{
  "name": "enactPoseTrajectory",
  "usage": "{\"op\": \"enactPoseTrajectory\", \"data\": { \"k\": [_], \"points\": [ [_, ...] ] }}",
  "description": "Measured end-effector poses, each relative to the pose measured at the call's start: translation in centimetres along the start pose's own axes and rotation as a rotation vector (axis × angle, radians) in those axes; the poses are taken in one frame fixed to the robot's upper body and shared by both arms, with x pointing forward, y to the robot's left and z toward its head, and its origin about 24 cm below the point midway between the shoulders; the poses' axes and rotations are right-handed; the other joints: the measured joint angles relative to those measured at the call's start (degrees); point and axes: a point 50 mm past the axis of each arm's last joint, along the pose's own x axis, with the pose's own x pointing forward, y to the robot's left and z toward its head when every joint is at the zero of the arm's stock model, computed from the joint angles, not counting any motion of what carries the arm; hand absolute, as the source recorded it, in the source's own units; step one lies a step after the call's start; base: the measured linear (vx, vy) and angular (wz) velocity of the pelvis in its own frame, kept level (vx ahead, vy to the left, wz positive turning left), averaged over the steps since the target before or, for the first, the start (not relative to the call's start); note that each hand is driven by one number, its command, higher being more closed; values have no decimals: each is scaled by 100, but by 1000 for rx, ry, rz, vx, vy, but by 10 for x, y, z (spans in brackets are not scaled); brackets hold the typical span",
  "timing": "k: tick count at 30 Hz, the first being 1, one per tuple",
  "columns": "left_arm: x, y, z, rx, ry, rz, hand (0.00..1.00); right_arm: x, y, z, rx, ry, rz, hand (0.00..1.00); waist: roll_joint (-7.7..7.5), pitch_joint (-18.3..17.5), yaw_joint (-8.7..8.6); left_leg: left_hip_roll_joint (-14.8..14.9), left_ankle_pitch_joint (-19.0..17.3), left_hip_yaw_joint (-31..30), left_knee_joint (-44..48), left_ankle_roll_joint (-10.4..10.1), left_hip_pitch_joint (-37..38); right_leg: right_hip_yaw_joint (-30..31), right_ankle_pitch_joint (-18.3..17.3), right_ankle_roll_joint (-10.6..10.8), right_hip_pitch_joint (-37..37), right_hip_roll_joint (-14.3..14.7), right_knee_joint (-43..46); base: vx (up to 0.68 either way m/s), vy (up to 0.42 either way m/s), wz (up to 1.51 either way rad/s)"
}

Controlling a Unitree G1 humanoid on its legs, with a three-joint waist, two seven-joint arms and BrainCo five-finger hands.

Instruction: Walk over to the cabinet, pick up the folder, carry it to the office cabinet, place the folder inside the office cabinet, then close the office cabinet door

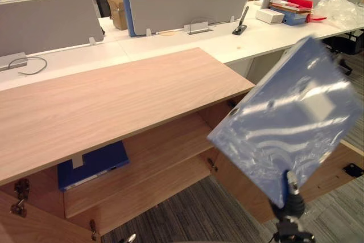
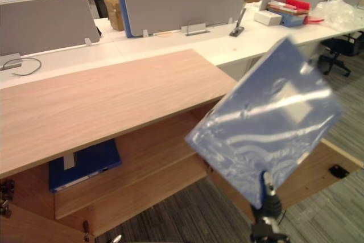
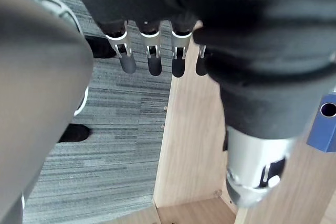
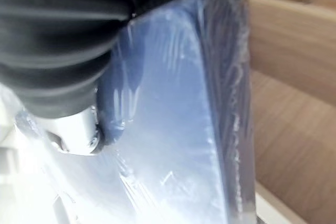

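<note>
One folder (image 1: 290, 123) pinched in right hand (image 4: 76, 129); left hand (image 3: 152, 59) fingers (image 3: 178, 61) straight.

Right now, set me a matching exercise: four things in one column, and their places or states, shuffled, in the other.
1. folder
2. binder
3. box
4. left hand

A. lying on the cabinet shelf
B. standing on the white desk
C. open, holding nothing
D. gripped by the right hand

Pairs: 1-D, 2-A, 3-B, 4-C.
</note>
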Motion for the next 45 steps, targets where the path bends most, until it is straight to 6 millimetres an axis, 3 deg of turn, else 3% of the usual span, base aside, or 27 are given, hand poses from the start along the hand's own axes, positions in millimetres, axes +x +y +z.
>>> {"op": "enactPoseTrajectory", "data": {
  "k": [7, 9, 14, 20, 26, 29, 32, 35, 41, 45],
  "points": [
    [0, 1, -2, 127, 33, 2, 0, -26, -24, -32, 46, 196, -93, 100, 64, 32, -13, 232, -287, 1557, 183, -277, 566, 464, -64, -19, -489, 393, 662, 13, -46, -109],
    [2, -6, -1, 159, 38, -16, 0, -32, -30, -36, 42, 244, -113, 100, 91, 51, -25, 289, -309, 1706, 235, -295, 626, 470, -52, -33, -511, 435, 716, 38, -50, -67],
    [13, -37, 9, 159, 17, -106, 0, -49, -53, -73, 3, 505, -187, 100, 206, 124, 39, 380, -334, 1765, 256, -330, 769, 432, -18, -16, -388, 529, 734, 86, -55, -7],
    [18, -59, 15, 94, -13, -127, 0, -18, -42, -92, -50, 614, -65, 100, 225, 273, 286, 365, -378, 1225, 375, -247, 556, -94, -180, 13, -276, 252, 811, 3, -33, 48],
    [16, -46, 19, 138, -17, -93, 0, 12, -45, -99, -229, 741, 34, 100, 211, 394, 542, 183, -317, 365, 301, -101, 318, -823, -448, 33, -210, -90, 920, -10, 10, 73],
    [14, -30, 17, 138, 0, -48, 0, 27, -56, -92, -281, 757, 3, 100, 221, 567, 616, 124, -372, 23, 510, -43, 109, -1003, -488, 72, -178, -206, 960, 95, 39, 46],
    [14, -23, 26, 134, -21, -26, 0, 46, -59, -79, -336, 734, -3, 100, 275, 974, 663, 216, -781, -183, 1340, 36, -317, -1126, -512, 104, -201, -305, 1068, 22, 29, 25],
    [13, -17, 30, 131, -30, -8, 0, 66, -54, -68, -354, 673, -7, 100, 329, 1299, 693, 464, -1331, -386, 2471, 64, -808, -1176, -769, 136, -392, -271, 1577, -59, 41, 14],
    [14, -19, 30, 139, -29, 14, 0, 130, -23, -25, -286, 370, -20, 100, 440, 1757, 739, 689, -2204, -837, 4389, 229, -1943, -1288, -1563, 262, -1374, -323, 3330, -146, 71, 19],
    [16, -29, 35, 144, -49, -7, 0, 158, 11, 8, -54, 72, -5, 100, 526, 1900, 802, 627, -2502, -1097, 5208, 369, -2588, -1425, -1942, 343, -1917, -556, 4207, -119, 64, 29]
  ]
}}
